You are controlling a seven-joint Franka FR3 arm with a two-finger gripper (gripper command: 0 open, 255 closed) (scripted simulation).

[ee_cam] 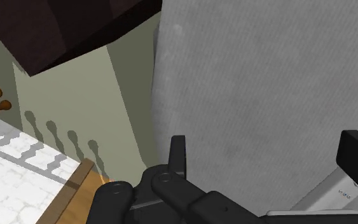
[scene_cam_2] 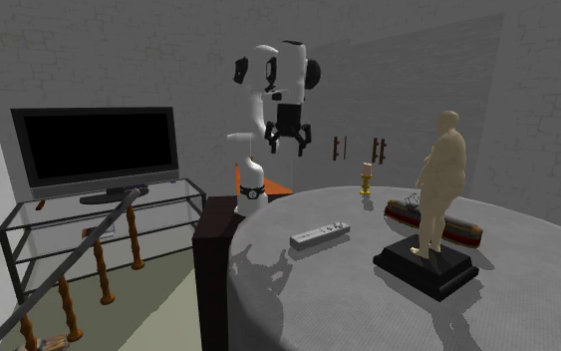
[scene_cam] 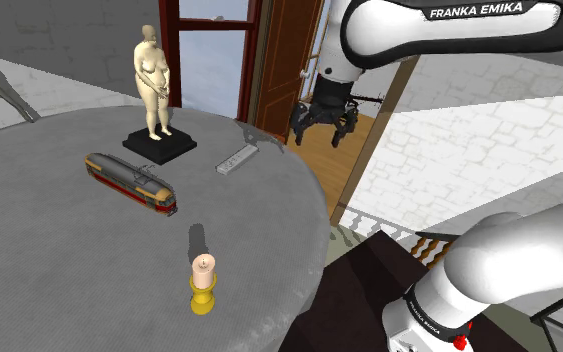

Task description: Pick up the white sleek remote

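Remote [scene_cam: 237, 158]: a slim, pale grey-white bar that lay flat on the round grey table [scene_cam: 69, 280], close to the rim on the arm's side. It sat near the black base of the figurine [scene_cam: 152, 80], on the shoulder view's right of it, and did not touch it. The model tram [scene_cam: 129, 183] lay further in, and the candle [scene_cam: 203, 285] stood well apart, so nothing crowded the remote.

Handling (judgement):
- Probably light and rigid.
- The smooth shell is likely slippery between hard pads.
- It has a very low profile, so the fingertips would need to come nearly down to the tabletop.
- The best hold looked to be across the narrow width, near mid-length. A grip at one end would likely let it pivot or tip.
- The wrist would need to turn so the jaws straddle the long axis.

Gripper [scene_cam: 324, 125]: it hung high over the table's rim, well apart from the remote. Its fingers [ee_cam: 179, 153] were spread, with nothing between them but bare table. In the wrist view, a pale strip by the other finger was probably the remote's end; this is uncertain because it was cut off at the frame edge.
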